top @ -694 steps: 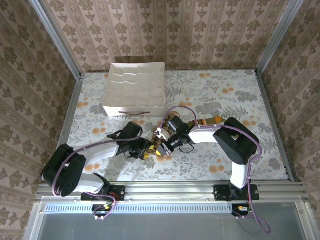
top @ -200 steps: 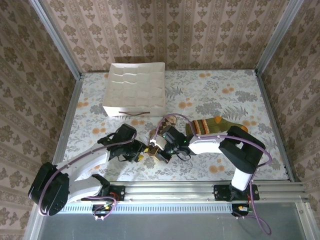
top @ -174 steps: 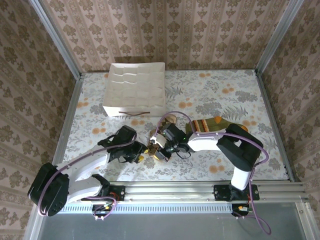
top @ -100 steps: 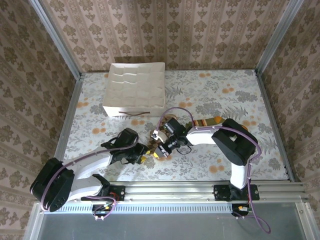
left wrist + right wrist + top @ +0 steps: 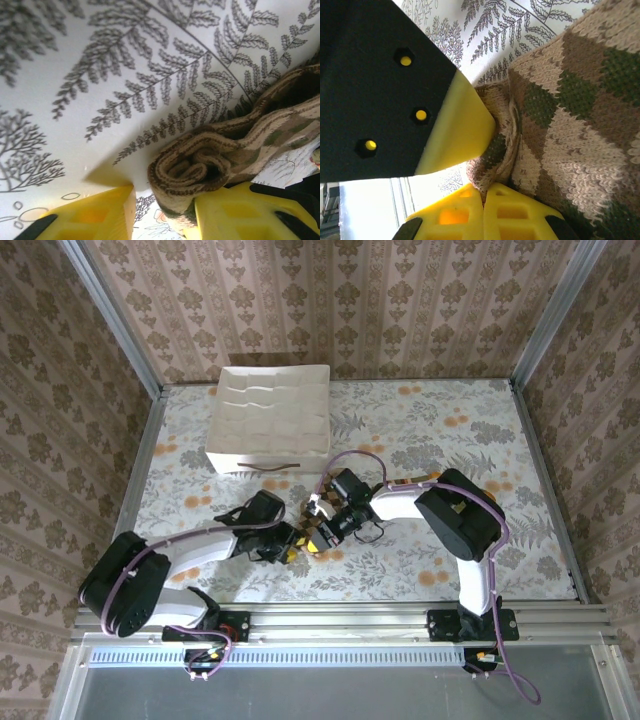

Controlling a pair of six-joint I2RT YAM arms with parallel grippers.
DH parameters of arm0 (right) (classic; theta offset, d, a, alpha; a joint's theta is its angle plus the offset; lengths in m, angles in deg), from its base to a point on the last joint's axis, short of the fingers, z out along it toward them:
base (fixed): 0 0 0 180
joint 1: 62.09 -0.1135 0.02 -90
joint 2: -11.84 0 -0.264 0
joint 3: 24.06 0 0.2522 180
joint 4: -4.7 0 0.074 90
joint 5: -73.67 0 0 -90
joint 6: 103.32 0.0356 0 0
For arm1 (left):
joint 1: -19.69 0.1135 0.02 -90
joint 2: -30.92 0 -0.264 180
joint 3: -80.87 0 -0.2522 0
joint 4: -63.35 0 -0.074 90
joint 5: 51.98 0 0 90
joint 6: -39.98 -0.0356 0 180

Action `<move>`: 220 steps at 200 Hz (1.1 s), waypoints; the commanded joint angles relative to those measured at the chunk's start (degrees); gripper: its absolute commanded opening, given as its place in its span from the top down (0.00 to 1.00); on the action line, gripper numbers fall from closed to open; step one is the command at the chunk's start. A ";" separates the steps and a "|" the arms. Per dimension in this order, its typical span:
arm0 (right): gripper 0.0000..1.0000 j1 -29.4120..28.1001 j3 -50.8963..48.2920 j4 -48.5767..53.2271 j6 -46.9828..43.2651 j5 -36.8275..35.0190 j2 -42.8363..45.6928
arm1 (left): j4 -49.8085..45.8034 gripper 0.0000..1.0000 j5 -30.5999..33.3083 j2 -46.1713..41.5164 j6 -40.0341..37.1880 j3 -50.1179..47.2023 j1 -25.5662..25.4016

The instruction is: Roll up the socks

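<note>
The white gridded plastic tray (image 5: 268, 462) stands at eleven o'clock on the fern-printed tablecloth (image 5: 440, 430), well apart from the work. Near six o'clock, the left gripper (image 5: 165, 200) straddles the coiled end of the tan-and-brown argyle knitted sock (image 5: 192, 170) with its yellow jaws apart. The coil touches one finger and leaves a gap at the other. Just at its three o'clock, the right gripper (image 5: 483, 192) has its jaws pressed together at the sock's folded edge; whether they pinch fabric cannot be told. The coil looks loose, so an off-centre squeeze could let it spring open. The grippers are also crowded close together and might collide.
</note>
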 commanded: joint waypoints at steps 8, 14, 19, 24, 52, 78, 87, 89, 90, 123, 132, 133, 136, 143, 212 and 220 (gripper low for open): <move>1.00 -0.20 -1.89 9.79 -0.39 -9.94 -4.64 | -2.80 0.76 1.37 5.80 0.43 0.06 -0.29; 1.00 -0.23 -1.93 10.08 -1.02 -10.59 -4.20 | -4.17 0.78 1.06 6.34 0.45 0.28 -0.23; 0.98 -0.32 -2.09 10.04 -1.52 -11.06 -3.50 | -5.20 0.79 0.83 6.85 0.28 0.46 -0.27; 0.95 -0.36 -2.42 9.61 -2.04 -11.83 -2.58 | -6.10 0.80 0.60 7.21 0.21 0.59 -0.21; 0.74 -1.34 -7.80 2.34 -4.63 -16.91 7.59 | -8.89 0.80 0.26 7.65 -0.08 0.78 -0.09; 0.61 -4.66 -17.11 -8.70 -9.97 -28.36 21.88 | -10.15 0.80 0.13 7.64 -0.61 1.28 0.49; 0.54 -7.32 -19.88 -12.09 -13.78 -35.85 26.44 | -10.51 0.80 0.05 7.65 -0.87 1.56 0.64; 0.52 -7.97 -20.53 -12.59 -14.70 -37.26 27.29 | -10.58 0.80 0.11 7.59 -0.91 1.63 0.65; 0.52 -8.33 -20.82 -12.79 -15.15 -37.97 27.67 | -10.58 0.80 0.03 7.60 -0.94 1.64 0.71; 0.46 -16.96 -20.88 -10.13 -27.45 -52.46 30.12 | -11.31 0.80 -0.14 7.69 -1.59 2.51 1.10; 0.46 -19.19 -20.46 -10.46 -30.16 -56.01 29.27 | -11.27 0.80 -0.31 7.86 -1.68 2.66 1.20; 0.46 -19.43 -20.43 -10.58 -30.44 -56.35 29.14 | -11.23 0.80 -0.31 7.86 -1.72 2.69 1.20; 0.46 -20.09 -20.28 -11.25 -31.44 -57.71 28.68 | -11.17 0.79 -0.38 7.90 -1.83 2.71 1.28; 0.46 -21.10 -19.88 -11.74 -33.01 -58.78 27.83 | -11.27 0.79 -0.56 8.18 -2.02 2.95 1.38; 0.51 -27.23 -13.22 -15.13 -42.41 -68.08 16.59 | -11.30 0.79 -1.19 9.35 -2.98 4.12 1.64; 0.53 -27.15 -12.77 -15.21 -42.49 -69.45 15.20 | -11.39 0.79 -1.23 9.22 -3.04 4.12 1.73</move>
